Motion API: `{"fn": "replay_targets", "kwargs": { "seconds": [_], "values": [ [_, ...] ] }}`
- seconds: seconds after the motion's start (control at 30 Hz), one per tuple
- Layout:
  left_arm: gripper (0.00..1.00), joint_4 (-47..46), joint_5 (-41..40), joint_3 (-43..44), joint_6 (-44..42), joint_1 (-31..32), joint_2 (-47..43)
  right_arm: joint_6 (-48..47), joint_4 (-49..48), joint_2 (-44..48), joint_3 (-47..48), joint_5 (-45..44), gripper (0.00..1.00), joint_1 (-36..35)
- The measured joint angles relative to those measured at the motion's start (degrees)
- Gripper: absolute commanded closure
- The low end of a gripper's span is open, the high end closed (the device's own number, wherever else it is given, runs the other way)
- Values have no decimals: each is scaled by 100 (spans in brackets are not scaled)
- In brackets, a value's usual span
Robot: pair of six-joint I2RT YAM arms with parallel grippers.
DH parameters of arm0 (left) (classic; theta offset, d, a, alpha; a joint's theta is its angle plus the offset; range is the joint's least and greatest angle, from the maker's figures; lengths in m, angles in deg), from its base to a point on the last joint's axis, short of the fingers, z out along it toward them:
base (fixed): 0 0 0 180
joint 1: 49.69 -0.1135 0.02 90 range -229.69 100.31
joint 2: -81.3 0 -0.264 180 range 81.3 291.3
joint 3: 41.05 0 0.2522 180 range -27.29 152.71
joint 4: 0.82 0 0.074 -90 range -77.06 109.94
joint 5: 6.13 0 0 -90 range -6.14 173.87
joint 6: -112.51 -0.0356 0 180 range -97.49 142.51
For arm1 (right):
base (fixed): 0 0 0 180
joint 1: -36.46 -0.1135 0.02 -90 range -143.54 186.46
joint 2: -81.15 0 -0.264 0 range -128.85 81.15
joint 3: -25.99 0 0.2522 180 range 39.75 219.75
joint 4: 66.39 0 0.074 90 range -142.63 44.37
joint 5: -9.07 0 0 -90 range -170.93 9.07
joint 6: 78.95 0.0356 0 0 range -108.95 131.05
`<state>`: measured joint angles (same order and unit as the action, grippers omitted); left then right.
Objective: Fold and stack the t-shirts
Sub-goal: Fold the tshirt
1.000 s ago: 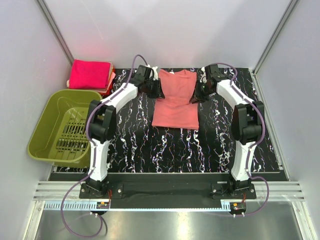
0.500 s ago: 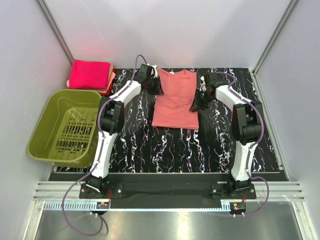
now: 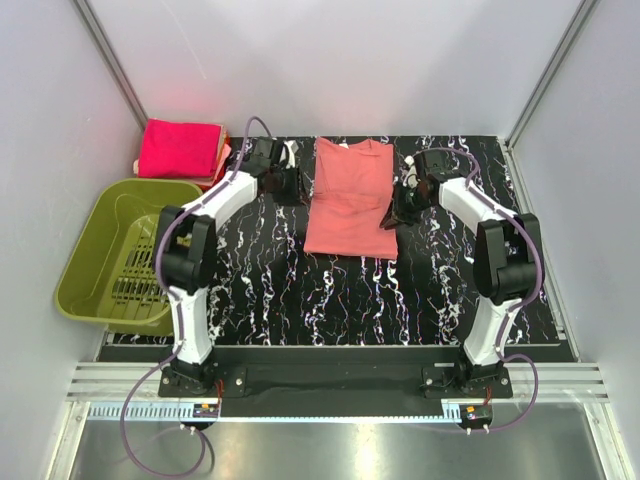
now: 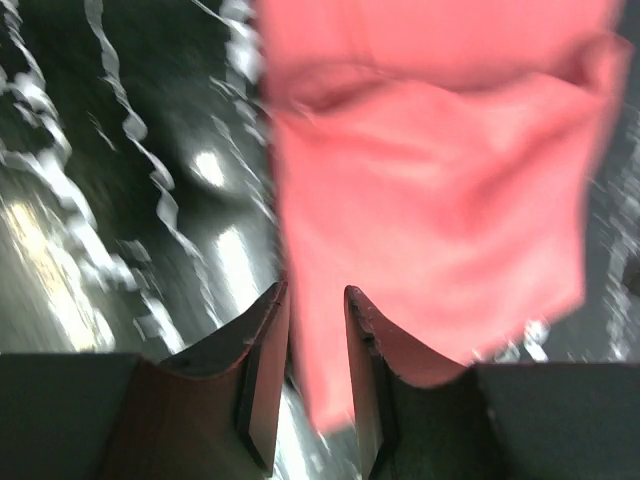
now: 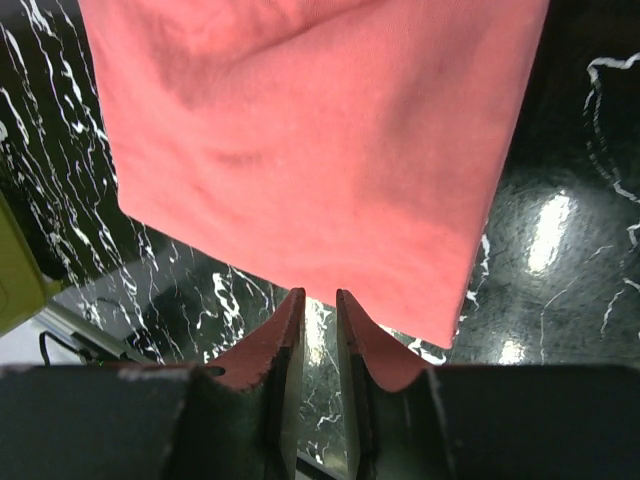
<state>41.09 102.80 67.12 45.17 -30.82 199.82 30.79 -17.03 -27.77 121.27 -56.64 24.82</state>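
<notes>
The salmon t-shirt [image 3: 350, 200] was laid flat on the counter [image 3: 300, 290] in the upper middle of the top view, its sides already turned in. Its long axis ran from the top of the frame towards the bottom, with the neck at the top and the wider hem below.

At the shirt's right edge, about halfway down, the right end effector [image 3: 398, 208] was seen just beside the cloth. In its wrist view the hem lay directly ahead of the fingertips, and the jaws were parted by a narrow gap in which only counter was visible, so nothing was gripped.

The left end effector [image 3: 292, 186] was found to the left of the shirt's upper part, apart from it. Its jaws were likewise slightly parted and empty, though that wrist view was blurred. The right arm was therefore judged the nearer, and a crosswise fold along the long axis was judged the likely next step.

The folded magenta t-shirts [image 3: 180, 148] were stacked in the upper left, with the green basket [image 3: 95, 230] below them.

Half a second before, the left end effector had been at the shirt's upper left edge; it had since been drawn away leftwards, while the right one was hardly shifted.
</notes>
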Motion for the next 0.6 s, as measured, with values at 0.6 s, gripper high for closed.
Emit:
{"fn": "replay_targets", "kwargs": {
  "seconds": [0.6],
  "values": [
    [73, -1123, -229, -2238, 278, 774, -597, -96, -398, -153, -1152, -162, 76, -11]
  ]
}}
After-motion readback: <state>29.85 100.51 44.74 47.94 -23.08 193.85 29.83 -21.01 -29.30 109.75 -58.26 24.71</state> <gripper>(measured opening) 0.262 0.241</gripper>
